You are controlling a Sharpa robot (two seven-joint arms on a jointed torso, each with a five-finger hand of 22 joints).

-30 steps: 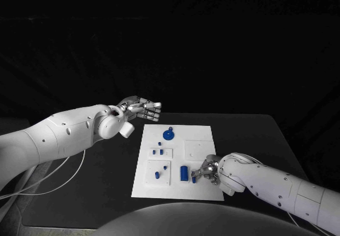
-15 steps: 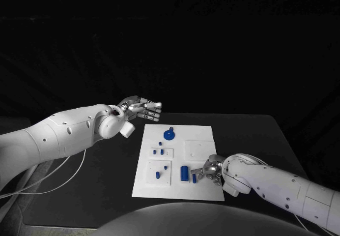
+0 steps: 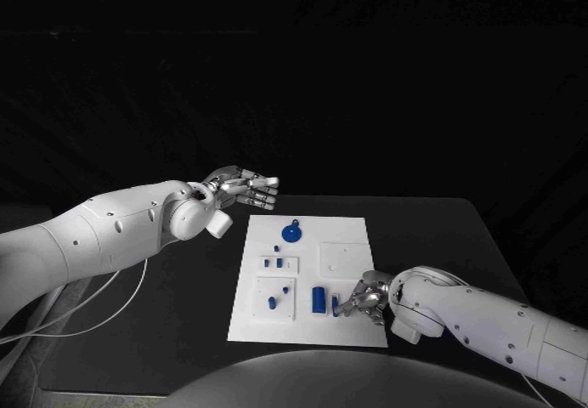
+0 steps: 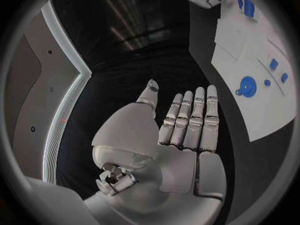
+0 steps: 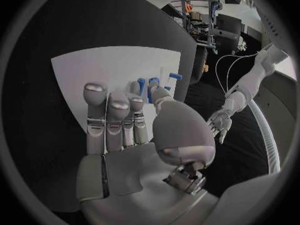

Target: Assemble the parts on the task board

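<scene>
Leftmost, the left hand [image 3: 245, 187] hovers above the black worktop [image 3: 183, 289] beyond the task board's far left corner, fingers straight and apart, holding nothing. Next, the white task board [image 3: 349, 327] carries a blue round part [image 3: 291, 232] and a blue cylinder [image 3: 319, 298]. Rightward, the right hand [image 3: 365, 297] sits at the board's near right edge, fingertips beside a small blue peg [image 3: 336, 306]; whether it grips the peg I cannot tell.

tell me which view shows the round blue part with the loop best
The head view: the round blue part lies unobstructed at the task board's far end. The left wrist view shows it too, bent by the lens.
</scene>
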